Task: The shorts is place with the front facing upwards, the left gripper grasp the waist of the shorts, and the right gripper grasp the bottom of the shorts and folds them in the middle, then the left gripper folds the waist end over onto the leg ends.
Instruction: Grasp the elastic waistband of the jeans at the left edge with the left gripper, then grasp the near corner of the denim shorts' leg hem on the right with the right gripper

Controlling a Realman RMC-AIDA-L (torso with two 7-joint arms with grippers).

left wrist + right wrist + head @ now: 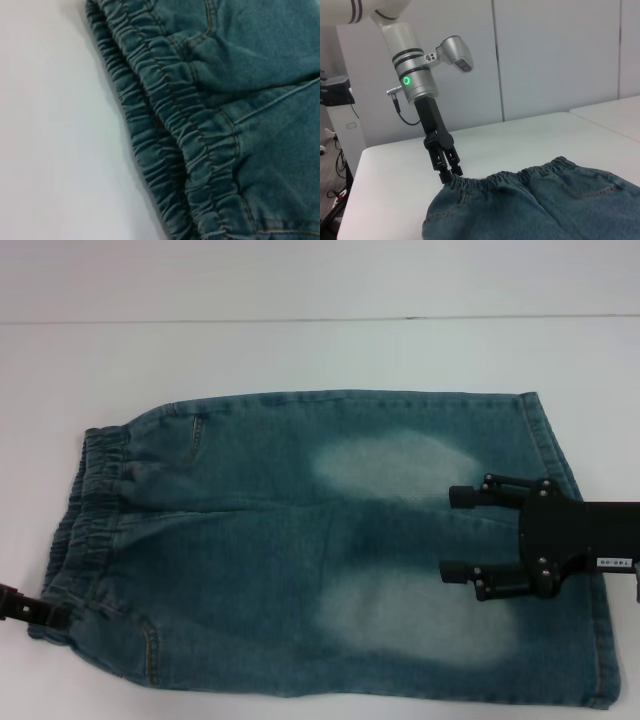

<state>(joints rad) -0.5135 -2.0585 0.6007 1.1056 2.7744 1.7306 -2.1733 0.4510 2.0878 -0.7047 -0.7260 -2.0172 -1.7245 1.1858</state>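
The blue denim shorts [300,550] lie flat, front up, with two pale ovals showing. The puckered waist [90,510] is on the left and the straight leg hems, the bottom [548,435], are on the right. My left gripper [40,612] is down at the near corner of the waist. In the right wrist view the left gripper [449,175] is at the waistband [520,176] edge with its tips apart. The left wrist view shows the gathered waistband [165,115] up close. My right gripper [460,533] hovers open above the legs between the ovals, pointing toward the waist and holding nothing.
The shorts rest on a white table [300,350], which has bare surface behind them and to the left of the waist [50,125]. White wall panels [545,55] stand beyond the table's far edge. A black box [335,90] sits off to the side.
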